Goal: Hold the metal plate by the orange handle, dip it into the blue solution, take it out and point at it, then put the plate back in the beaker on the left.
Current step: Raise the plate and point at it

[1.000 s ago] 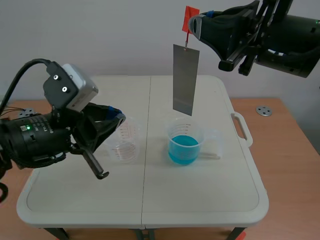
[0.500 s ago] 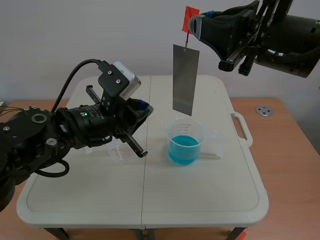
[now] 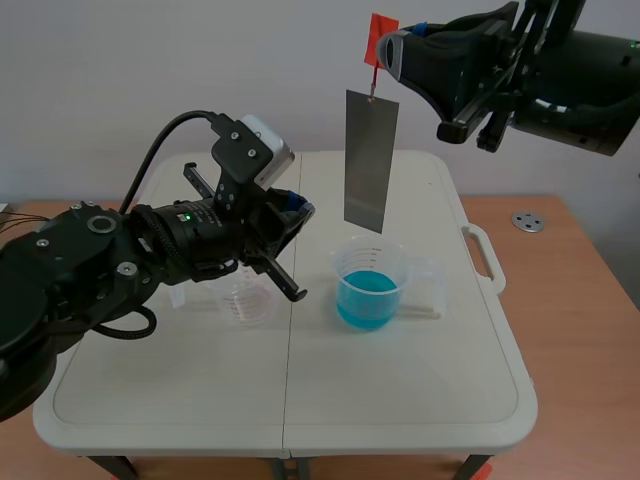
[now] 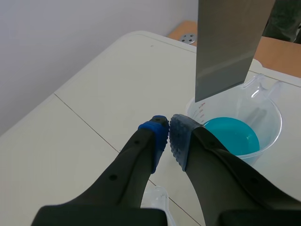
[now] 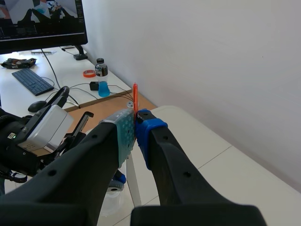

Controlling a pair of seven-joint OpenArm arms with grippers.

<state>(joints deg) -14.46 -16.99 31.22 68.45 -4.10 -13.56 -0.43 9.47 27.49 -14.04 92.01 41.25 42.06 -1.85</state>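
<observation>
White folding table point(image 3: 400, 400), plate aloft.
My right gripper point(image 5: 135, 126) pinches the thin orange handle point(image 5: 135, 96); the grey metal plate point(image 3: 370, 160) hangs vertical above the clear beaker of blue solution point(image 3: 370, 285). My left gripper point(image 4: 168, 127), closed empty, points toward its bottom edge.

Blocked upper centre by hanging plate point(image 3: 370, 160) just above blue-filled beaker point(image 3: 370, 288), centre left by left gripper point(image 3: 298, 212); open between them and across lower table point(image 3: 400, 400).
</observation>
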